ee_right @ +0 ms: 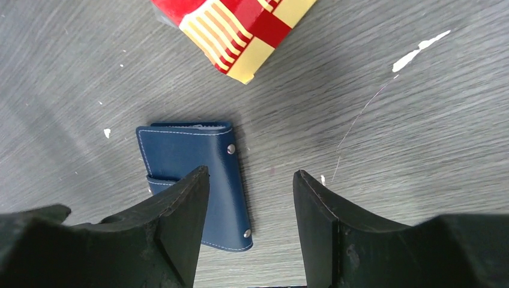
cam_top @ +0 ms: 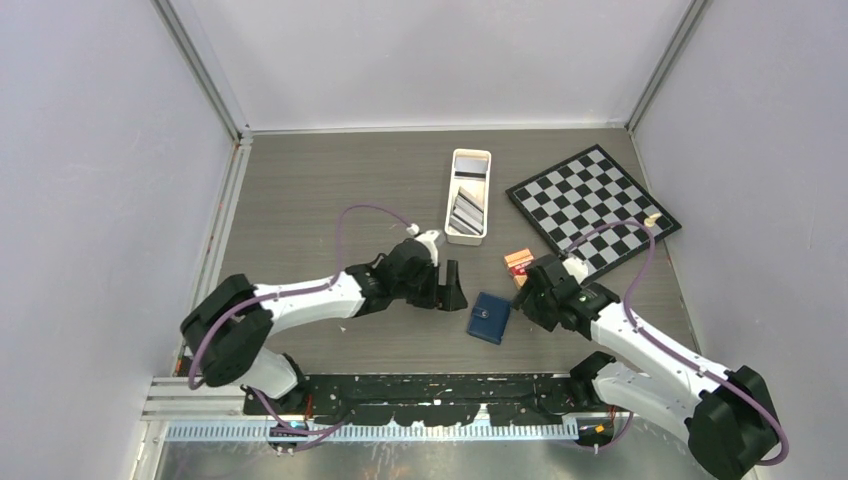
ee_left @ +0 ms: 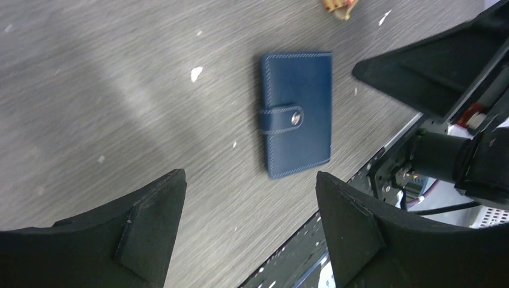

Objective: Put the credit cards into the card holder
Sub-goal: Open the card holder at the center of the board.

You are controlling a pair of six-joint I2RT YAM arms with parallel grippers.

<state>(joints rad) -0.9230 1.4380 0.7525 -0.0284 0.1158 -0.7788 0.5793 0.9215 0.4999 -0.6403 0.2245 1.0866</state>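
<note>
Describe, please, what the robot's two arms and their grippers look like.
Both arms have glossy white link shells between bulky black joint housings: the left arm and the right arm. A thin purple cable loops along each arm. The left gripper and right gripper carry matte black, wedge-shaped fingers with flat inner faces. No markings are visible on them.

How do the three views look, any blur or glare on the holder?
Top view: even, diffuse light, hardly any shadow, holder small but crisp. Left wrist: table grain slightly smeared, a pale glare band across its left side, snap glinting. Right wrist: grain sharp; the black fingers show little detail, and one hides the holder's lower left.
</note>
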